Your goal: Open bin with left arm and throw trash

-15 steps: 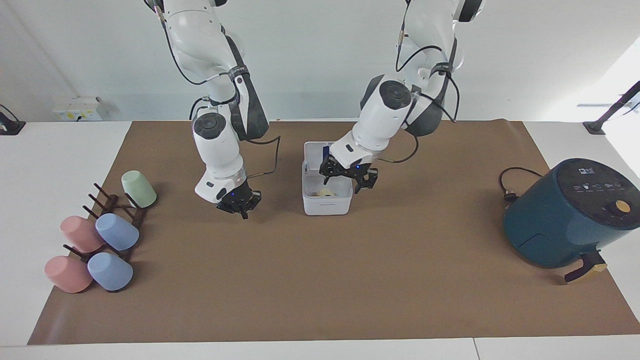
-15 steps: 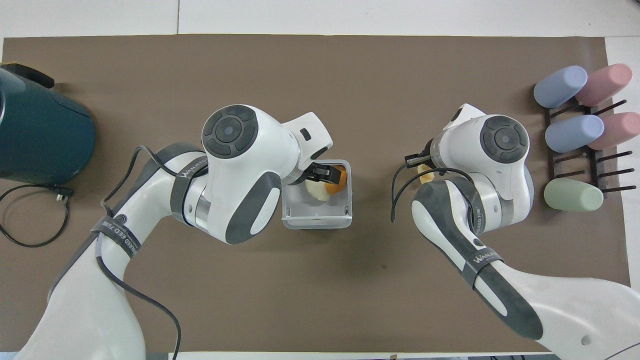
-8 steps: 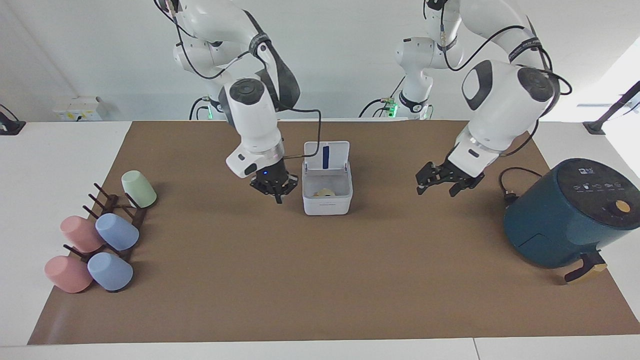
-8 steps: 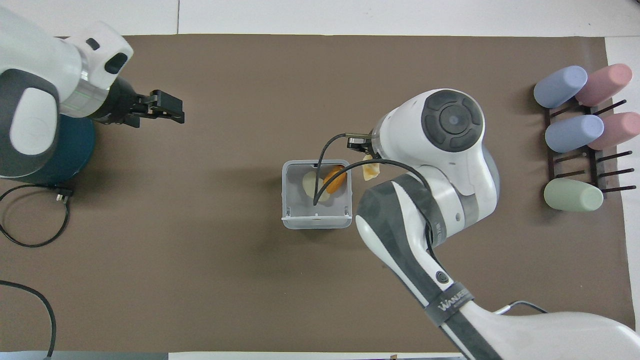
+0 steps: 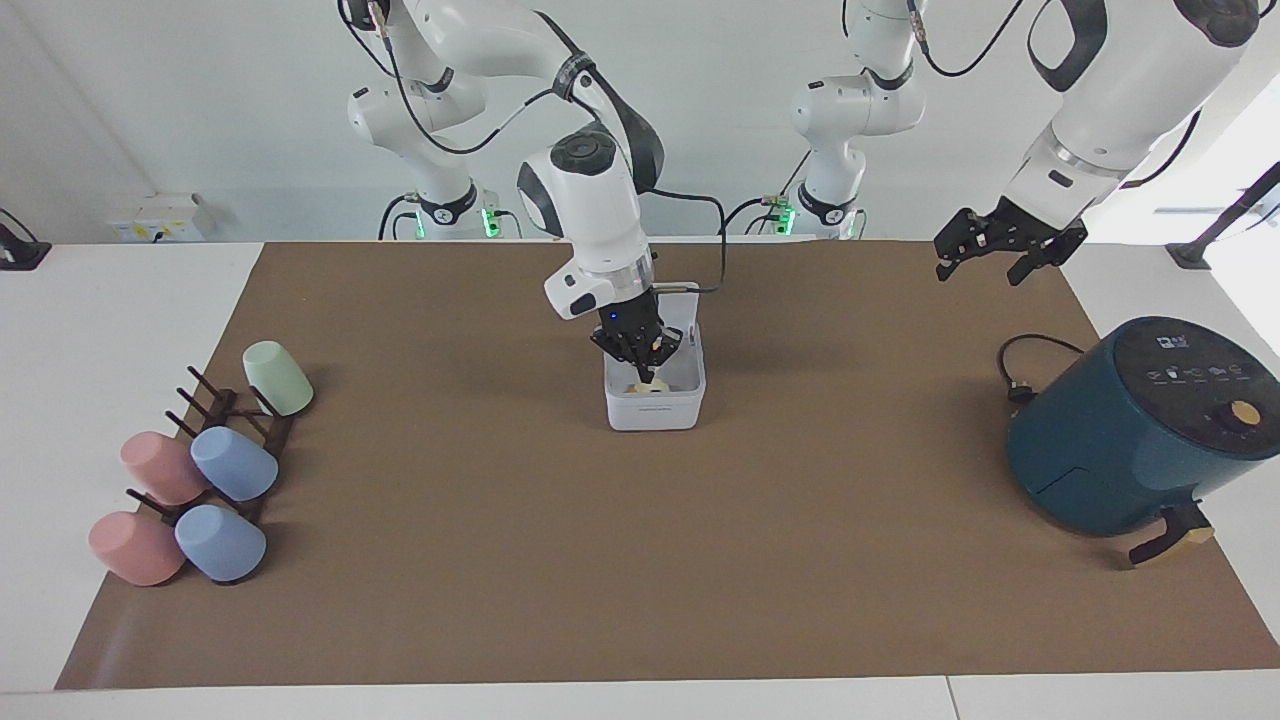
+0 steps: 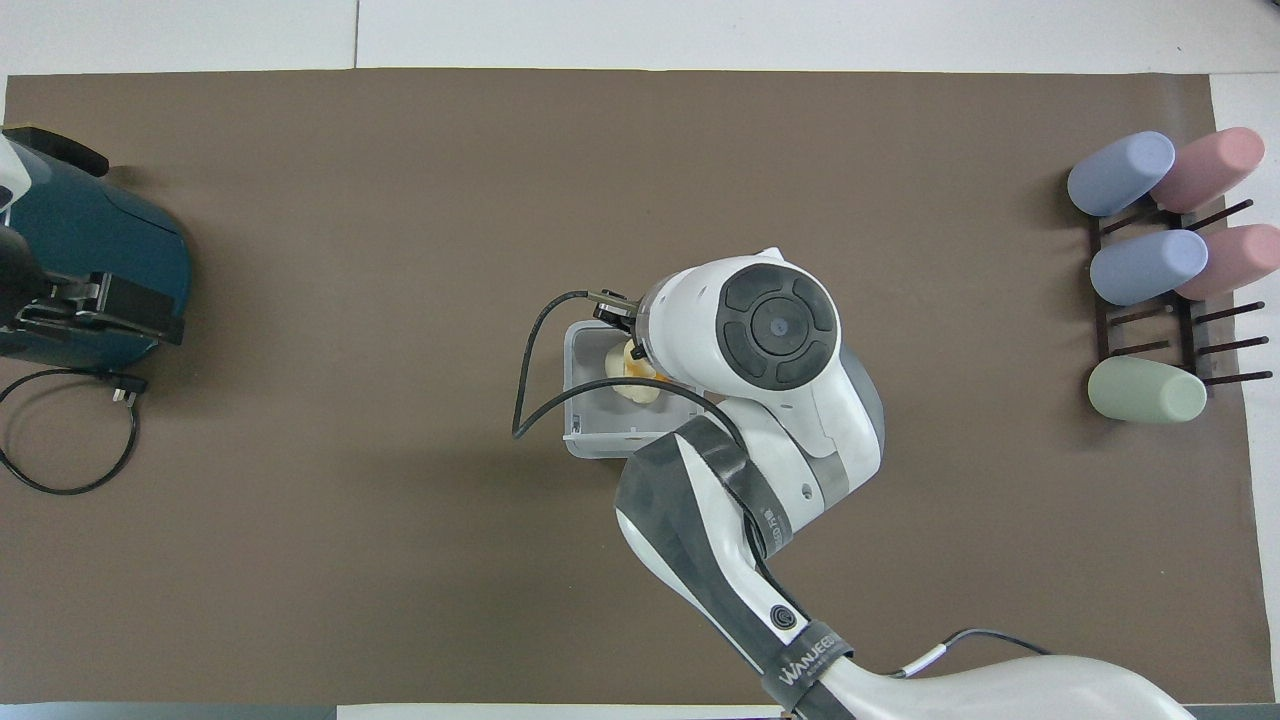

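Observation:
The white bin [image 5: 655, 412] stands at the middle of the brown mat with its lid up; the right arm hides most of the lid. My right gripper [image 5: 644, 370] reaches down into the bin's mouth, shut on the yellowish lump [image 6: 632, 354]. A pale cream lump [image 6: 634, 390] lies inside the bin [image 6: 590, 432]. The orange piece is hidden under the right arm. My left gripper [image 5: 1000, 250] is open and empty, raised high over the mat's edge toward the left arm's end. In the overhead view it [image 6: 95, 310] covers the air fryer.
A dark teal air fryer [image 5: 1130, 430] with its cord [image 5: 1020, 372] stands at the left arm's end. A rack of several pastel cups [image 5: 200, 470] lies at the right arm's end.
My right gripper has carried the yellowish lump from beside the bin to over and into its mouth. My left gripper has left the bin and risen up toward the air fryer's end.

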{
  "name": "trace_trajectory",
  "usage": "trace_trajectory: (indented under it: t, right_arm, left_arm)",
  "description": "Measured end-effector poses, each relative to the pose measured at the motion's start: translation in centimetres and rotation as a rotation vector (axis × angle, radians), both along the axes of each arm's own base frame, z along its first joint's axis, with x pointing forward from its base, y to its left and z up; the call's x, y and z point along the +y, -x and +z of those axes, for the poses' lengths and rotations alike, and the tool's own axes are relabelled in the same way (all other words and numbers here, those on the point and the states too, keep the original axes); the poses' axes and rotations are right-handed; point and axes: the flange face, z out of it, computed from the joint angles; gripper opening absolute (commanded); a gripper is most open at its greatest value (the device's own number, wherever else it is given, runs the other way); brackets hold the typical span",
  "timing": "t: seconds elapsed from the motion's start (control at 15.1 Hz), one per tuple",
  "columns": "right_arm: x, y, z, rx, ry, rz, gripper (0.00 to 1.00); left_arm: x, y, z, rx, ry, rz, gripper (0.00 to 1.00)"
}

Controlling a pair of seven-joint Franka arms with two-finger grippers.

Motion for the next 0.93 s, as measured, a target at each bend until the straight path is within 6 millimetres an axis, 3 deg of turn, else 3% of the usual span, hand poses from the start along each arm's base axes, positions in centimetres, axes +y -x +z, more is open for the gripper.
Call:
trace_trajectory:
  t: [0.27, 0.46, 0.66, 0.93]
  right_arm:
    - [0.1, 0.3, -0.2, 0.017, 0.001, -0.016, 1.00]
    - [-1.5, 0.1, 0.7, 0.041, 0.027, -0.014, 1.00]
    - [-6.1, -1.7, 2.3, 0.022, 0.048, 0.025, 1.00]
    - [-14.9, -4.5, 3.4, 0.009, 0.096, 0.118, 1.00]
  left_arm:
    - [-0.3, 1.3, -1.1, 0.028, -0.013, -0.009, 1.00]
    - [-0.2, 0.8, -0.9, -0.011, -0.026, -0.013, 1.00]
    - [0.0, 0.7, -0.5, -0.030, -0.044, -0.014, 1.00]
    - [0.1, 0.6, -0.4, -0.034, -0.046, 0.014, 1.00]
